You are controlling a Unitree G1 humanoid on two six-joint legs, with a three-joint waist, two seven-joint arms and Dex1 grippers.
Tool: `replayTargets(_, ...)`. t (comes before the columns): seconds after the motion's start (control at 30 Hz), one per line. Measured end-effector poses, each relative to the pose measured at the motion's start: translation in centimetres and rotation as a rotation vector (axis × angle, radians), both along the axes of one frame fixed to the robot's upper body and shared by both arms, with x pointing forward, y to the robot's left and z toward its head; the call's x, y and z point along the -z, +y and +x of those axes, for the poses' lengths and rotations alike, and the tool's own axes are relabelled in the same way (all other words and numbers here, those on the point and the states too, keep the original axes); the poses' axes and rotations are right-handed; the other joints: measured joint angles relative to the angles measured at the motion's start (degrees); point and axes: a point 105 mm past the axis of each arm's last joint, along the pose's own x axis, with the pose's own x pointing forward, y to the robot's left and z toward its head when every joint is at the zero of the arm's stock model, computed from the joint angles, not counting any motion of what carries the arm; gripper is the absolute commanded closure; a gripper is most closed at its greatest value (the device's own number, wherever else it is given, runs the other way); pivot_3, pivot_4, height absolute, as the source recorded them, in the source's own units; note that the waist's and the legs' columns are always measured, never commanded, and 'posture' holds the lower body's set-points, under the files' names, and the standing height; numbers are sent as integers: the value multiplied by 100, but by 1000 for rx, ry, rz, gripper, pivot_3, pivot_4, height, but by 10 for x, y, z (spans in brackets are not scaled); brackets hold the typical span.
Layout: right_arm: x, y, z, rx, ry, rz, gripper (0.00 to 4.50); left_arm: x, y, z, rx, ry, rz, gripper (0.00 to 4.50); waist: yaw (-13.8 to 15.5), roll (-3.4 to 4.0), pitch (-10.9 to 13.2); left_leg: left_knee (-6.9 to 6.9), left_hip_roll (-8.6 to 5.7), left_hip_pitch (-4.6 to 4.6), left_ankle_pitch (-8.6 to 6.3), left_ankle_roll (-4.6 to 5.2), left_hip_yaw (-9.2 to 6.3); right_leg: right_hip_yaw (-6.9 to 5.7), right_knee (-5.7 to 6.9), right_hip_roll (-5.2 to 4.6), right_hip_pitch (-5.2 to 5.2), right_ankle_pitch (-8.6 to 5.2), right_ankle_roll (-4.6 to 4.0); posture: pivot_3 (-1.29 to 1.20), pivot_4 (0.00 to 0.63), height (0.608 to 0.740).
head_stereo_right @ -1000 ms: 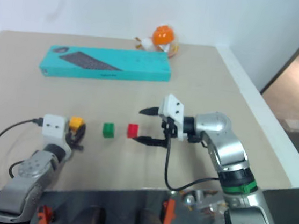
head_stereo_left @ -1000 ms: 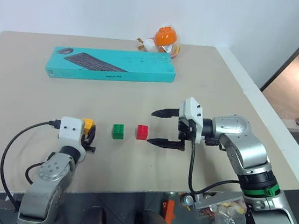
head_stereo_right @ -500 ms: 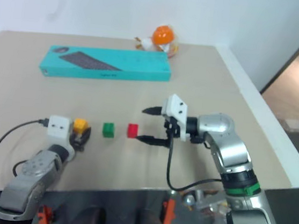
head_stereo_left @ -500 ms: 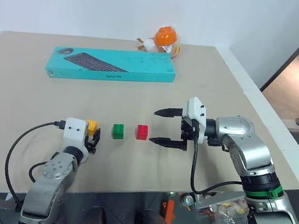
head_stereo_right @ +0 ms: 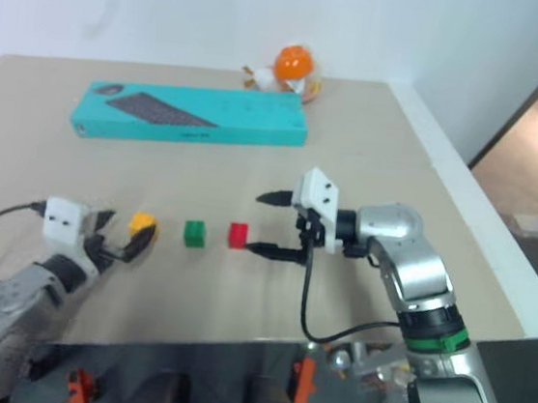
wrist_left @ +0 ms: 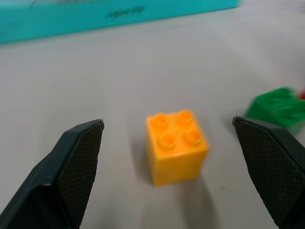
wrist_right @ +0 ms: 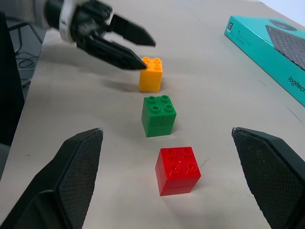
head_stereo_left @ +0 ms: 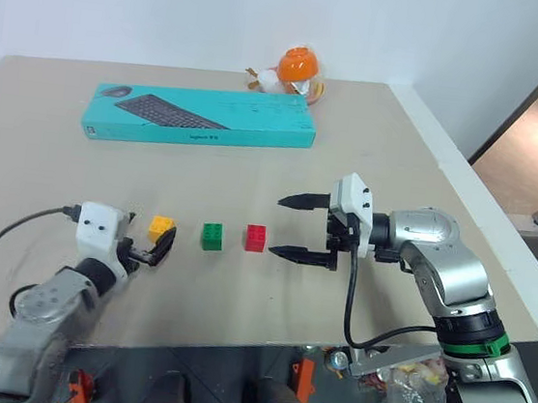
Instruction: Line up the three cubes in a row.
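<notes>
Tabletop (head_stereo_left: pixel 49 172) bears closed teal keyboard box (head_stereo_left: pixel 201 116); contents hidden.

The left gripper (head_stereo_left: pixel 151 240) has opened its fingers, releasing the yellow-orange cube (head_stereo_left: pixel 160 228).

Both hands (head_stereo_left: pixel 148 237) (head_stereo_left: pixel 291 228) spread wide

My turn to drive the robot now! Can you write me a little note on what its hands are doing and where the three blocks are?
Left gripper: fingers open, holding nothing, just beside the yellow-orange cube.
Right gripper: fingers open, holding nothing, next to the red cube.
Cubes: yellow-orange, green cube, red, all standing on the table in one row with small gaps.
Done: the row looks lined up.
Left: probably just pull both arms away without bumping a cube.
</notes>
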Motion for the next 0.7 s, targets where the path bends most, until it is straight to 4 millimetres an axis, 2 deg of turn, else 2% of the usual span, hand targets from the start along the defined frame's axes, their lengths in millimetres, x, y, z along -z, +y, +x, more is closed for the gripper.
replayTargets(0.17,-1,-1,2,3,3,8,0,-25,-17,-2,263,-71,71,19,2,0,1,1,-3,-1,0,0,7,6,-4,-4,0,-4,-6,0,150,740)
replayTargets(0.27,-3,-5,7,21,-4,22,0,-34,-12,12,329,-63,55,19,4,3,2,2,-2,0,0,0,5,2,-4,1,2,-4,-6,0,150,740)
replayTargets(0.33,-4,-12,16,56,-6,34,0,-36,5,31,340,-19,64,19,4,2,2,2,-2,-2,0,1,1,-9,-4,10,-3,-3,-7,0,150,740)
replayTargets(0.37,-4,-13,17,62,-6,35,0,-36,9,33,335,-11,71,19,4,3,3,1,-1,-1,0,1,1,-11,-3,11,-3,-2,-5,0,150,740)
replayTargets(0.43,0,-21,26,102,-5,33,0,-37,33,52,309,9,105,19,-2,3,3,-11,0,-1,0,1,7,-8,-4,13,-9,5,7,0,150,740)
replayTargets(0.5,4,-27,31,135,0,30,0,-36,48,63,288,20,117,19,-2,3,3,-31,-2,-1,0,1,13,-3,-5,9,-14,-1,8,0,150,740)
replayTargets(0.7,2,-39,42,223,-28,61,0,-31,70,82,214,25,156,19,1,3,3,-65,-5,-7,-2,-3,9,5,-11,1,-22,-24,17,0,150,740)
